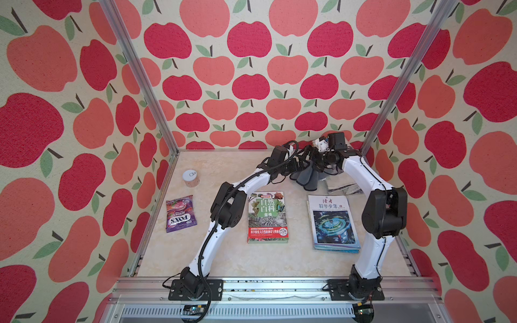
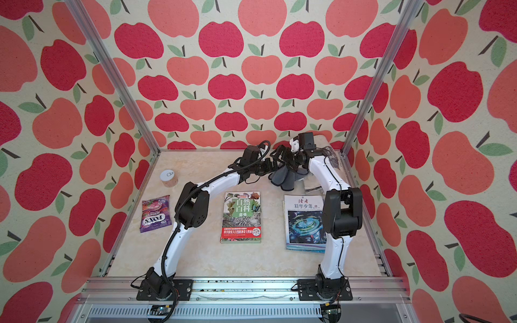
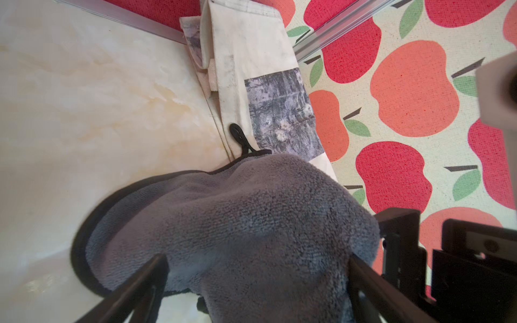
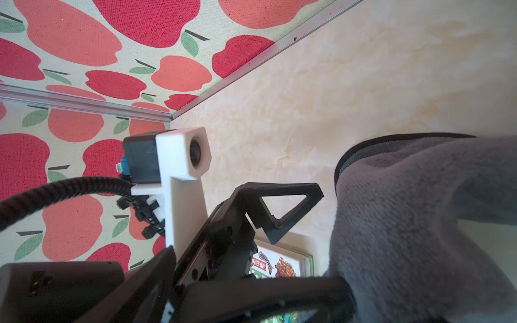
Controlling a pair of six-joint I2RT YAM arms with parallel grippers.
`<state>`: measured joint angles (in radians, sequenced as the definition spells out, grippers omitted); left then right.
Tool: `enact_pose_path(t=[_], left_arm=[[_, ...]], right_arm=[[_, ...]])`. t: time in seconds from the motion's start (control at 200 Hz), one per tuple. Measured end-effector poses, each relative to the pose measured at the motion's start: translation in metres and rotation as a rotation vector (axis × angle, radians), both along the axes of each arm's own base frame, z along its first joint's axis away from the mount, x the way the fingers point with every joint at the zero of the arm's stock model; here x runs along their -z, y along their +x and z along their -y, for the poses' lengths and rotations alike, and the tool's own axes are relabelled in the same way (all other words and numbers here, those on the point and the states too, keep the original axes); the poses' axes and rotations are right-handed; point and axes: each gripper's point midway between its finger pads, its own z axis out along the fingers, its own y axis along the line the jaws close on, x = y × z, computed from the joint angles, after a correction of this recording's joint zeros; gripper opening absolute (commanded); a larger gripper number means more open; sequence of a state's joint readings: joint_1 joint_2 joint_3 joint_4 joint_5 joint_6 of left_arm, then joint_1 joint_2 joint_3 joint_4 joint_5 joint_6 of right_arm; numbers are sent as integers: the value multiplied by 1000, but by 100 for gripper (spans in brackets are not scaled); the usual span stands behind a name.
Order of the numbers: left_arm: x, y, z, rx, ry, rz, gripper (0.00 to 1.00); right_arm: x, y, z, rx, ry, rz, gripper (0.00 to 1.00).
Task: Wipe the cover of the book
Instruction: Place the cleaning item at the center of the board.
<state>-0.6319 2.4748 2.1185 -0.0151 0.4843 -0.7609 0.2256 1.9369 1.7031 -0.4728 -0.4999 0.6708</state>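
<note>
Left gripper and right gripper stand wide open at grey cloth, gripping nothing; clamp firmly before wiping green book.

The cloth is grey plush with a black hem. The book has a green cover with a red band. Right of the book, a magazine looks white and blue; left, a purple candy bag.

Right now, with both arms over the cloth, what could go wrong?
The left tool and right tool crowd together over the grey cloth; they could collide. Both look wide open, so the cloth may slip when lifted. Its black loop lies on the canvas bag and might drag it.
</note>
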Motion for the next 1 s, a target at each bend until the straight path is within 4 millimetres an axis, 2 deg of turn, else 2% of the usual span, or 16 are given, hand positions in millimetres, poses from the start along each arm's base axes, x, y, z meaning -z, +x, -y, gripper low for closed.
enact_pose_path(t=[0.065, 0.15, 0.315, 0.425, 0.48, 0.59, 0.801, 0.906, 1.001], left_arm=[[6, 4, -4, -23, 16, -18, 99], [23, 8, -16, -58, 56, -54, 99], [67, 14, -49, -117, 125, -134, 99], [84, 14, -63, -127, 132, -158, 99], [82, 11, -64, -117, 107, -137, 99], [71, -17, -62, -53, 45, -97, 99], [16, -78, -41, 109, -93, 92, 99], [-8, -90, -38, 147, -130, 186, 99], [-23, -88, -40, 156, -140, 255, 100]], right_arm=[[-2, 0, 4, 8, -1, -2, 99], [-10, -1, 8, 15, 2, 12, 99], [-43, -7, 13, 20, -5, 92, 99], [-62, -10, 15, 23, -12, 149, 99], [-64, -9, 16, 22, -16, 162, 99], [-56, -6, 15, 19, -21, 151, 99], [-31, 0, 12, 12, -24, 102, 99], [-25, 2, 10, 5, -18, 92, 99], [-25, 2, 9, 1, -11, 95, 99]])
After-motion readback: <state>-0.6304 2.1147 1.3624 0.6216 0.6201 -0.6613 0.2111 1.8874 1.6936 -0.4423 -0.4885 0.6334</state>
